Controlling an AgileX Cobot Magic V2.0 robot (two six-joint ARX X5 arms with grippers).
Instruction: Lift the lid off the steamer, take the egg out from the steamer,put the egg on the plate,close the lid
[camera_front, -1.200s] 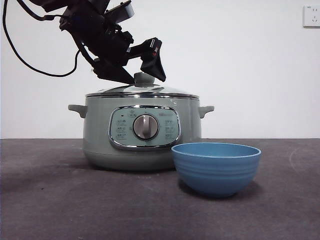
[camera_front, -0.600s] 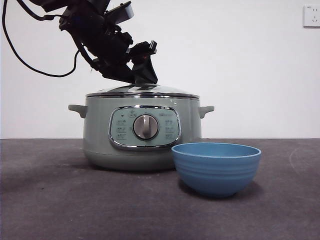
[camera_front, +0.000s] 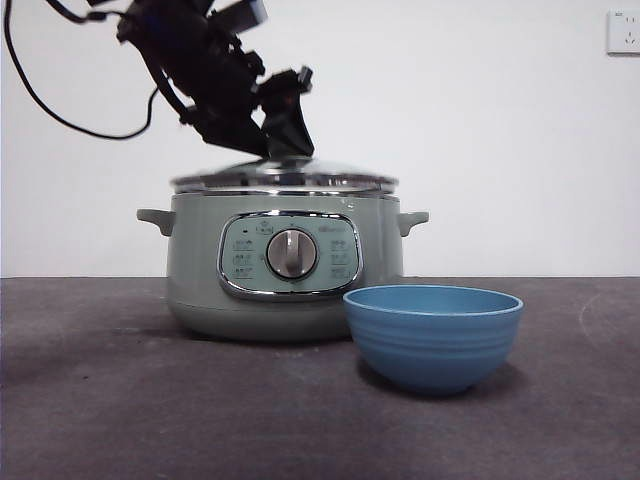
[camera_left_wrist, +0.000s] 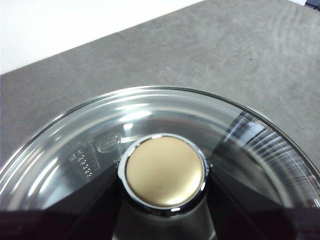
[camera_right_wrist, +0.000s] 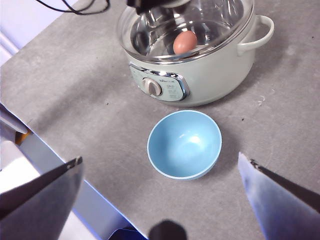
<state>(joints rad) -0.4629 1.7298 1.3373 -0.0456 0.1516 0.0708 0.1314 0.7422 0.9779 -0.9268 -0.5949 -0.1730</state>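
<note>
**Lid gripped at its knob, just above the steamer rim**

The left gripper (camera_front: 278, 140) is seen in the front view coming down from the upper left, its black jaws closed on the knob of the glass lid (camera_front: 284, 177). The knob itself is hidden behind the jaws in that view. The lid appears slightly raised, with its steel rim sitting a little above the top edge of the sage-green steamer (camera_front: 283, 265), though whether it is wholly clear of the pot cannot be told.

In the left wrist view the lid (camera_left_wrist: 90, 145) fills the lower part of the picture, and its round knob (camera_left_wrist: 165, 172) is shown from above, ringed in chrome, with dark jaw shapes close on either side. The grey table (camera_left_wrist: 200, 60) is seen beyond the glass.

In the right wrist view the steamer (camera_right_wrist: 200, 70) is viewed from high above, and a brown egg (camera_right_wrist: 184, 42) is seen lying inside it, under the glass. The blue bowl (camera_right_wrist: 184, 144) stands just in front of the steamer's control panel, apart from it. The right gripper (camera_right_wrist: 162, 172) is held high over the table (camera_right_wrist: 90, 100) with its jaws spread wide, holding nothing.

In the front view the bowl (camera_front: 432, 335) stands before the steamer, towards its right side, overlapping its lower corner.
</note>
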